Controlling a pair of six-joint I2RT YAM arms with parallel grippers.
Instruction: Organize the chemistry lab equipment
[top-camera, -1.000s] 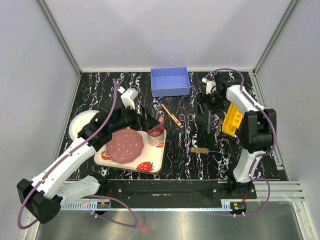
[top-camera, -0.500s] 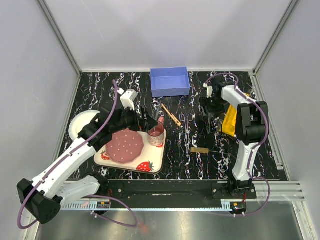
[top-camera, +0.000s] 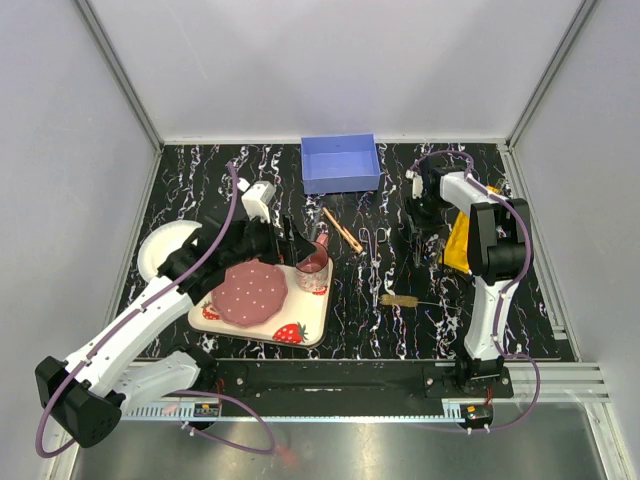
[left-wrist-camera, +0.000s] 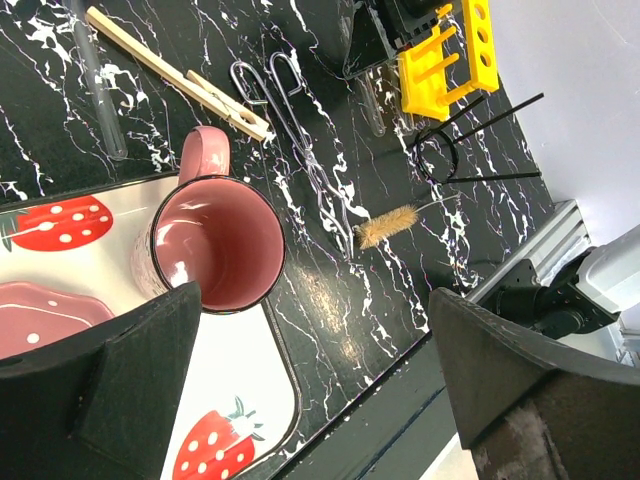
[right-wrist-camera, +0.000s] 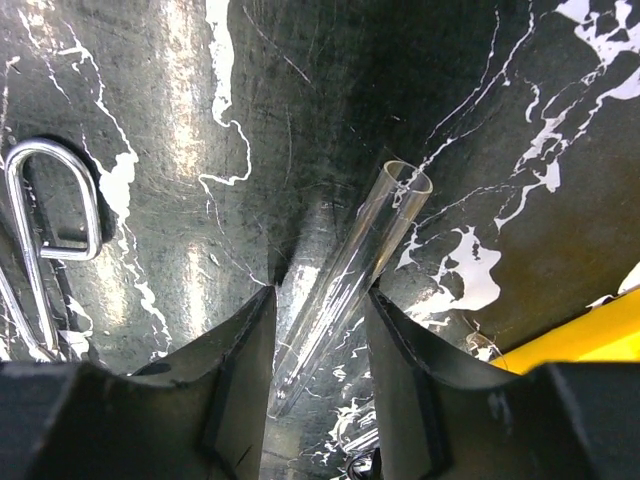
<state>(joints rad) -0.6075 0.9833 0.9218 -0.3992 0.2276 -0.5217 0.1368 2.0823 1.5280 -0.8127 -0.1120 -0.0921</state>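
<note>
My right gripper (top-camera: 418, 232) points straight down at the table beside the yellow holed rack (top-camera: 462, 240). In the right wrist view its jaws (right-wrist-camera: 320, 300) straddle a clear glass tube (right-wrist-camera: 365, 255) lying on the table. The tube rests against the right finger, with a gap still showing on the left side. The metal forceps (top-camera: 372, 243), tan wooden clamp (top-camera: 342, 230) and wire brush (top-camera: 400, 300) lie mid-table. My left gripper (top-camera: 298, 243) hovers wide open over the pink cup (left-wrist-camera: 215, 240), holding nothing.
A blue box (top-camera: 340, 163) stands at the back. The strawberry tray (top-camera: 300, 325) carries a pink plate (top-camera: 250, 290) and the cup. A white bowl (top-camera: 160, 245) sits at the left. A black wire stand (left-wrist-camera: 450, 150) lies next to the rack.
My right gripper has come down over the clear tube and its jaws have narrowed around it. The left arm has barely moved.
</note>
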